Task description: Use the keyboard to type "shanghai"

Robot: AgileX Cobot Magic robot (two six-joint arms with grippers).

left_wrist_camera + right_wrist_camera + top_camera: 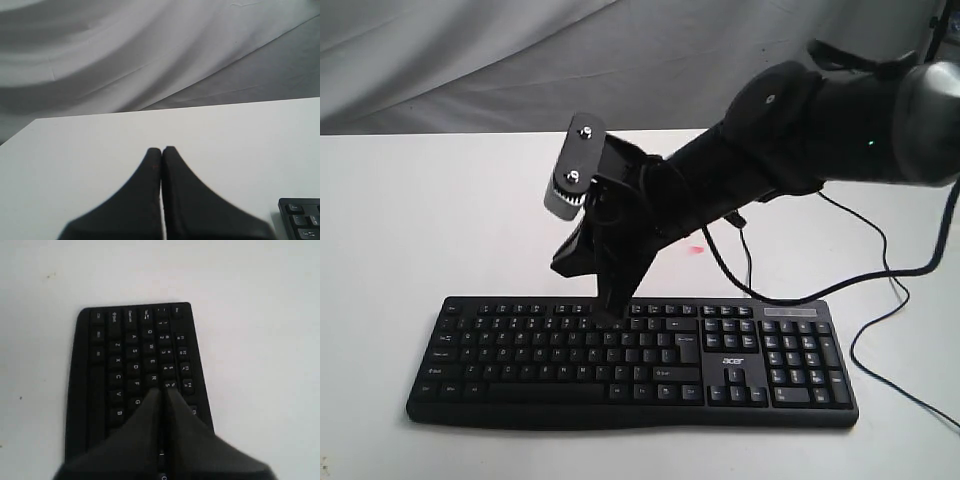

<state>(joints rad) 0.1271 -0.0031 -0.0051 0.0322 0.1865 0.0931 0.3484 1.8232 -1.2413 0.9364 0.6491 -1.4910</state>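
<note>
Keyboard (630, 365), black with an acer logo, lay flat on the white surface (420, 220). The right end effector (610, 318), fingers pressed together, pointed steeply down at its upper key rows. The left end effector (161, 148), likewise pressed together, hung over bare surface.

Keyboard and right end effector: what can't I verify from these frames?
- Exterior view: whether the right end effector presses a key, and which; its tip covers the spot and the keyboard legends are too small.
- Right wrist view: keys under the closed fingers; legends blurred.
- Left wrist view: only a keyboard corner shows; the frame edge cuts the rest.
</note>
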